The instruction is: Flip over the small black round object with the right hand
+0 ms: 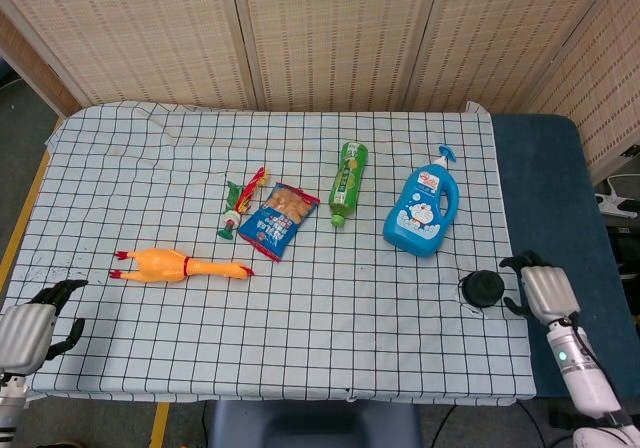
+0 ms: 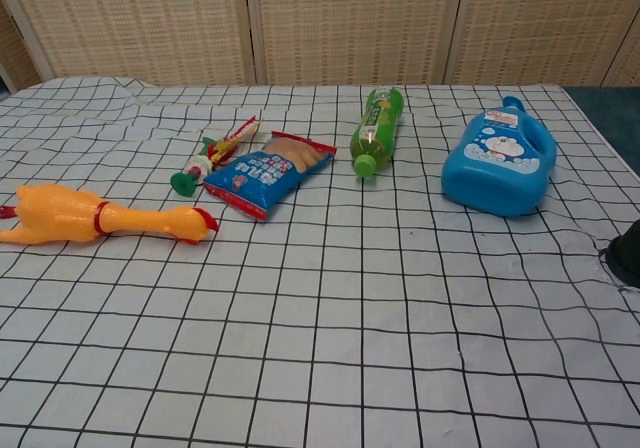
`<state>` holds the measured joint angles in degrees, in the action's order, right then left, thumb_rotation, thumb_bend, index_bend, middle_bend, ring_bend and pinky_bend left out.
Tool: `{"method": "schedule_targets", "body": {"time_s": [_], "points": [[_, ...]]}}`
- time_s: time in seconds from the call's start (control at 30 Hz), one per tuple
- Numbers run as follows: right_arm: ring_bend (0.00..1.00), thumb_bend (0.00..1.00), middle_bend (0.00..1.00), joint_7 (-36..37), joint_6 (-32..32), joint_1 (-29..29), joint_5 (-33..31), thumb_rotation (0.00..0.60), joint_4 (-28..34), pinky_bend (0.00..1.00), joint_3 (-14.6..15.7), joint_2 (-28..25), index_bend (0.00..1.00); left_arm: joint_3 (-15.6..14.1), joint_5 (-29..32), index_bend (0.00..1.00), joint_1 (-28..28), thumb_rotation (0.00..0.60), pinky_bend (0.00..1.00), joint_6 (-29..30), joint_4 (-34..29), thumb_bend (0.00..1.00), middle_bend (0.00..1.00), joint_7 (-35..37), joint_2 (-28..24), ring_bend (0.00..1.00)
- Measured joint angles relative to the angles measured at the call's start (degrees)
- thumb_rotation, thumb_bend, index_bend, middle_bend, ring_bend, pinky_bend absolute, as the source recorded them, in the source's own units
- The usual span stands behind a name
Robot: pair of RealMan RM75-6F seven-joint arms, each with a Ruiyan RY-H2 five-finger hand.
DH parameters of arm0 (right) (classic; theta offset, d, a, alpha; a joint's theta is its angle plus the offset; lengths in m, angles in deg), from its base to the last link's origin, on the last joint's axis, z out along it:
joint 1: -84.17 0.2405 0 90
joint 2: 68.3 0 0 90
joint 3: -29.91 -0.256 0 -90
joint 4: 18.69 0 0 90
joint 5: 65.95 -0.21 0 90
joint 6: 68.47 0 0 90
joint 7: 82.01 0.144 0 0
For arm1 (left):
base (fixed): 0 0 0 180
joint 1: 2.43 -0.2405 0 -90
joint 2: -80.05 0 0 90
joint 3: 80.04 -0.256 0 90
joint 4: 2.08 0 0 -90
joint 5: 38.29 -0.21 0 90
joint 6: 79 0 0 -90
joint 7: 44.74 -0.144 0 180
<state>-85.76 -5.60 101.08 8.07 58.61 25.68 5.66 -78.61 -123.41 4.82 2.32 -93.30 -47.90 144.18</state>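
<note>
The small black round object [image 1: 484, 288] lies on the checked cloth near the table's right edge, with a thin black cord curling at its left side. In the chest view only its left part [image 2: 629, 254] shows at the frame's right border. My right hand [image 1: 540, 293] sits just right of it at the cloth's edge, holding nothing; its dark fingers [image 1: 514, 263] reach toward the object with a narrow gap between. My left hand [image 1: 30, 328] hovers at the near left corner, empty, fingers apart. Neither hand appears in the chest view.
A blue detergent bottle [image 1: 423, 211] lies just beyond the black object. Further left are a green bottle [image 1: 348, 182], a blue snack bag [image 1: 279, 221], a small red-green toy [image 1: 241, 203] and a yellow rubber chicken [image 1: 180, 265]. A dark blue surface [image 1: 560, 198] borders the cloth on the right.
</note>
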Motion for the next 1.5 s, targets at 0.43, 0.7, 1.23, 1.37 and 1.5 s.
{"method": "schedule_targets", "body": {"time_s": [0.43, 0.7, 1.23, 1.37, 1.5], "points": [[0.14, 0.17, 0.25, 6.9, -7.7, 3.6, 1.4, 0.600, -3.0, 0.29, 0.6, 2.4, 0.38, -0.1, -0.3, 0.23, -0.1, 0.600, 0.63, 0.3, 0.2, 0.43, 0.25, 0.6, -0.2, 0.32], [0.30, 0.17, 0.43, 6.4, -4.6, 3.0, 1.7, 0.600, -3.6, 0.36, 0.5, 3.0, 0.57, -0.1, -0.2, 0.23, -0.1, 0.600, 0.63, 0.2, 0.1, 0.43, 0.25, 0.8, -0.2, 0.32], [0.30, 0.17, 0.43, -1.5, 4.1, -2.7, -4.3, 0.600, 3.0, 0.36, -0.6, -2.5, 0.57, -0.2, -0.1, 0.23, 0.2, 0.600, 0.63, -0.4, -0.4, 0.43, 0.26, -0.3, -0.2, 0.32], [0.30, 0.17, 0.43, -1.6, 1.2, -3.0, -7.5, 0.600, 1.6, 0.36, -0.9, -2.4, 0.56, -0.3, 0.0, 0.23, 0.2, 0.600, 0.63, -0.5, -0.4, 0.43, 0.26, -0.6, -0.1, 0.32], [0.27, 0.17, 0.43, -0.1, -1.3, -2.7, -7.7, 0.600, -2.1, 0.36, -0.8, -1.2, 0.51, -0.3, 0.1, 0.23, 0.2, 0.600, 0.63, -0.6, -0.3, 0.43, 0.26, -0.4, -0.1, 0.32]]}}
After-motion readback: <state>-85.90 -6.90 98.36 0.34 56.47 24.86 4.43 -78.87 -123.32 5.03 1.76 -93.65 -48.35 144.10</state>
